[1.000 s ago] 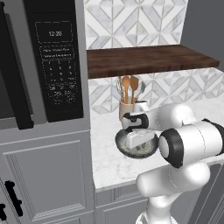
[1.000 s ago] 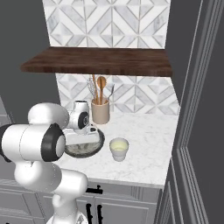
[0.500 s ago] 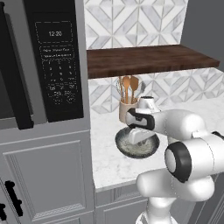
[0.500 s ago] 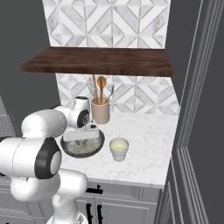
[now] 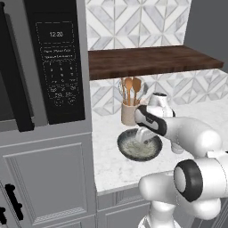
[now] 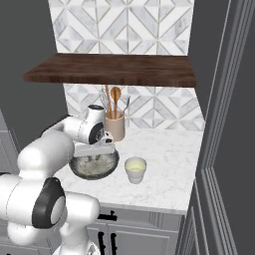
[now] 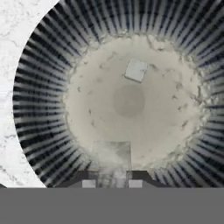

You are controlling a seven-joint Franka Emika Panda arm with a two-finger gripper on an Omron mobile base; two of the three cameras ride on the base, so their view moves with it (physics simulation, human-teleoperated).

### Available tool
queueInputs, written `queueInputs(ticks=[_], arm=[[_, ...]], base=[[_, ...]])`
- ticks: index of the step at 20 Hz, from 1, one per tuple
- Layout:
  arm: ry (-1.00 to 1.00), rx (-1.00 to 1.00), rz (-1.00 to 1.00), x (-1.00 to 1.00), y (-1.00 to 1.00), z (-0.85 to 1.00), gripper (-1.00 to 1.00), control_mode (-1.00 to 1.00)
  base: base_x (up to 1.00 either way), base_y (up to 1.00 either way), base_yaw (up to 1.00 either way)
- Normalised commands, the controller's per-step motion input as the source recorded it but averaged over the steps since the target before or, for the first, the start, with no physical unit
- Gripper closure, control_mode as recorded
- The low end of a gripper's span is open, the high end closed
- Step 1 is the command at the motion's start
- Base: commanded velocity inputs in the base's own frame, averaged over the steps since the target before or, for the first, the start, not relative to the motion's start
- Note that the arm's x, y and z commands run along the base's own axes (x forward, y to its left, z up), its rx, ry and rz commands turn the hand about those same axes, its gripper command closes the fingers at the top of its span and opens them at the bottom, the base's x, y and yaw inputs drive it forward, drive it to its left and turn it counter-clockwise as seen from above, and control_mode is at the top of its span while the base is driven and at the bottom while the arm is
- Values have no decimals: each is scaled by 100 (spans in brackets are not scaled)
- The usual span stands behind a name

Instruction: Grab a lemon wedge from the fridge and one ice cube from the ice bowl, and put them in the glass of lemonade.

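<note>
Tool (image 7: 112, 180) has risen from the ice bowl (image 7: 39, 109), fingers pinching an ice cube (image 7: 111, 158), another cube (image 7: 136, 70) left

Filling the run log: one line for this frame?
phase: ice pickup | gripper: raised over ice bowl, an ice cube at its tips, grip unclear | second cube: loose in bowl | glass of lemonade: beside bowl
</note>
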Motion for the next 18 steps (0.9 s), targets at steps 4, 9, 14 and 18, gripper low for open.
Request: queueInputs(ticks=[4, 9, 14, 18], arm=[[0, -2, -3, -29, -59, 82, 100, -100], [0, -1, -27, -2, -99, 33, 100, -100], [0, 0, -36, 2, -79, 1, 100, -100], [3, -5, -20, 20, -19, 0, 100, -100]], base=[[0, 0, 0], [0, 0, 0], [0, 0, 0], [0, 0, 0]])
